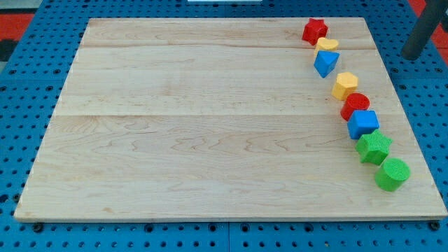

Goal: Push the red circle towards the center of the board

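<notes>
Hand state can't be told — only a dark rod [422, 31] shows at the view's top right, off the surface [196, 126], my tip hidden. Landmark: red circle [355, 106], near the surface's right edge. Yellow block [344, 85] sits just above it, blue cube [363, 124] touching below — then green star [374, 147], green cylinder [391, 173]. Further up: blue block [325, 63], yellow block [327, 45], red star [314, 30].
</notes>
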`<move>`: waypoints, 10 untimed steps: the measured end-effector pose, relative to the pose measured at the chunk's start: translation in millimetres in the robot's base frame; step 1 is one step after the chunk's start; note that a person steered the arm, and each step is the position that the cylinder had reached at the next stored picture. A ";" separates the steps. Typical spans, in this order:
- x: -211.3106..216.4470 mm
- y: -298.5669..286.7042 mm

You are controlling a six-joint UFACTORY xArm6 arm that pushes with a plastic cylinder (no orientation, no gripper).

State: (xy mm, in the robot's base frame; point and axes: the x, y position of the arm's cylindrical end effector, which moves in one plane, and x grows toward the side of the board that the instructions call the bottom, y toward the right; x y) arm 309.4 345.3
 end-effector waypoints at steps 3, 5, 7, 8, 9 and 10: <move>32.0 -2.4; 106.7 -3.8; 149.4 -74.2; 140.0 -93.8; 115.9 -134.4; 127.3 -239.8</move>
